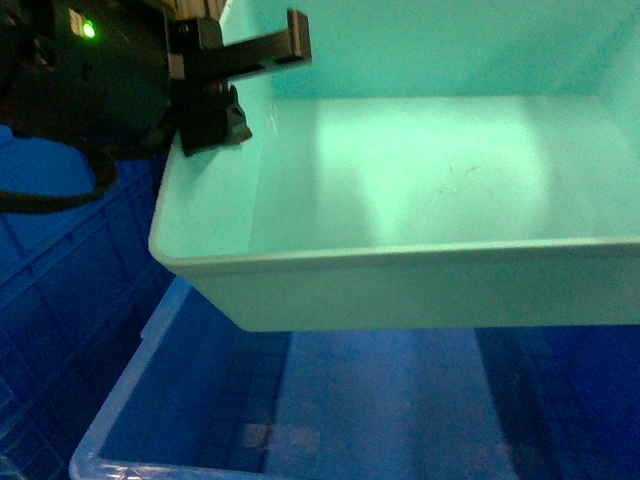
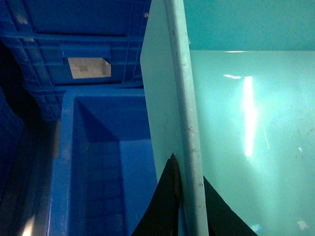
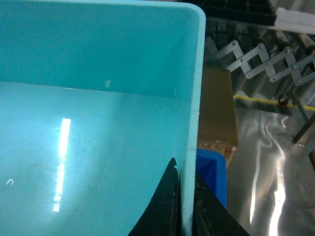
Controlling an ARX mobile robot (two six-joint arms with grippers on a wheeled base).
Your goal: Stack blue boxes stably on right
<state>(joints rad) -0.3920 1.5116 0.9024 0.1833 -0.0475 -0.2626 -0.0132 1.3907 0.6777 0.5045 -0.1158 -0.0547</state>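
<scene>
The light turquoise-blue box (image 1: pixel 420 180) fills the head view, held in the air and tilted slightly. My left gripper (image 1: pixel 215 95) is shut on its left wall; in the left wrist view the rim (image 2: pixel 184 98) runs between the fingers of the left gripper (image 2: pixel 188 169). My right gripper (image 3: pixel 186 169) is shut on the opposite wall of the same box (image 3: pixel 98 123); it is out of the head view. The larger royal-blue box (image 1: pixel 300 400) sits directly below, open and empty. It shows too in the left wrist view (image 2: pixel 98 162), and one corner in the right wrist view (image 3: pixel 214 172).
Ribbed royal-blue crates (image 2: pixel 74 49) stand stacked behind and to the left of the lower box, one bearing a white label (image 2: pixel 88 68); one crate (image 1: pixel 70 270) shows at the head view's left. To the right are a cardboard box (image 3: pixel 216 108), a shiny metal surface (image 3: pixel 266 162) and an extendable roller conveyor (image 3: pixel 266 54).
</scene>
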